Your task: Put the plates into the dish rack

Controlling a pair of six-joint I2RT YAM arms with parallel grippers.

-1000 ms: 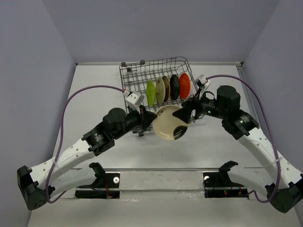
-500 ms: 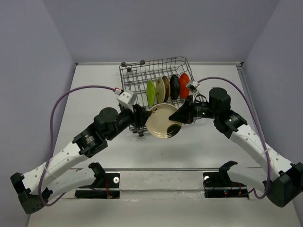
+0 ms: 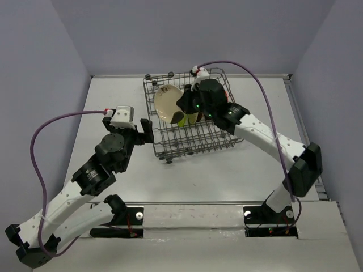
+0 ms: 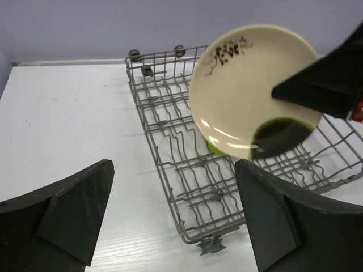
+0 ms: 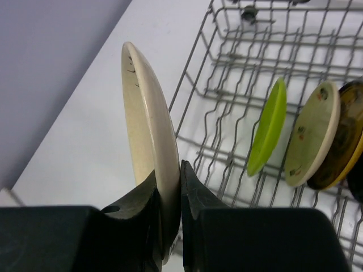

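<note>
Cream plate [image 4: 249,85] on edge above dish rack [image 4: 153,141], pinched by right claw [image 5: 168,170], left claw [image 4: 173,170] spread empty

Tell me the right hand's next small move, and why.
Probably lower the cream plate straight down into the dish rack, into the free tines beside the lime green plate. The right hand grips it upright on edge over that empty stretch.

the dish rack [image 3: 193,140] is free left of the lime green plate [image 5: 267,127], crowded right.
</note>
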